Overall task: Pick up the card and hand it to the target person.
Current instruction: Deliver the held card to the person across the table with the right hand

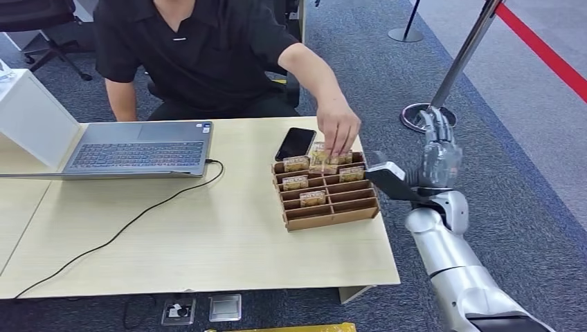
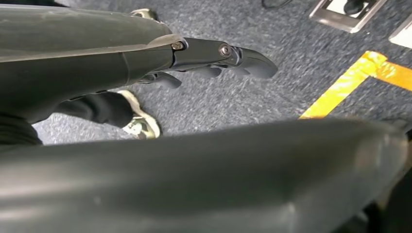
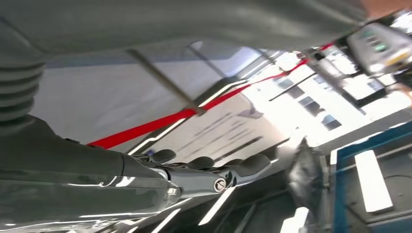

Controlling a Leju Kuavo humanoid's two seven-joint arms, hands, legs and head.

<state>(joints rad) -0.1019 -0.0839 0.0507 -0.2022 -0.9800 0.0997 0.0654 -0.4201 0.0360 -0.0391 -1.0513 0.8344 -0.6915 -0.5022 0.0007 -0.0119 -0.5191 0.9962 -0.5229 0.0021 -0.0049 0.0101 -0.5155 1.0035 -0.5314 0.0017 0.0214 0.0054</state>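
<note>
Brown cardboard tray, pale wood table, black phone, grey carpet

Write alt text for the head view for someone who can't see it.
A person's hand reaches into a cardboard card tray on a wooden table, while the right robot hand hangs raised and empty beside the table's edge. An open laptop and a phone lie nearby.

We can't read any text, brand or number here. The cards in the cardboard tray carry gold print too small for us to make out. A small sticker on the laptop near its keyboard corner is illegible. The phone screen is dark. The red belt is plain.
</note>
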